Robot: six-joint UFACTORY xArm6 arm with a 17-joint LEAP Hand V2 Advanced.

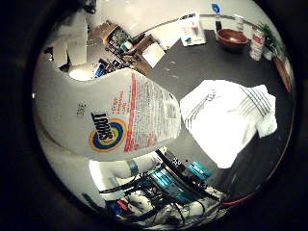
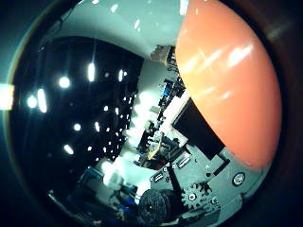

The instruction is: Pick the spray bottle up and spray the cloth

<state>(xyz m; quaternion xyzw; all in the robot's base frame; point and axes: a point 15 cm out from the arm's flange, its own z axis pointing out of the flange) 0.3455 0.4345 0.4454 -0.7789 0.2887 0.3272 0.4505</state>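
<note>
1. Little-finger-side palm view: the white spray bottle (image 1: 110, 120) fills the left and centre of the frame, its printed label facing the camera, so it sits very close to the palm.
2. Below it, at the lower centre, white, black and teal parts of the hand (image 1: 163, 178) show; whether the fingers are curled round the bottle cannot be told from here.
3. Right of the bottle, the white cloth (image 1: 226, 120) with dark stripes lies crumpled on the dark table (image 1: 202, 62), meeting the bottle's edge in the view.
4. Bare dark tabletop runs between the cloth and the objects along the far edge at the upper right: a white box (image 1: 192, 30), a brown bowl (image 1: 232, 39) whose contents are not visible, and a can (image 1: 258, 44) beside it.
5. Thumb-side palm view: an orange rounded surface (image 2: 227, 85) fills the upper right, close to the lens; black geared hand parts sit at the lower centre.
</note>
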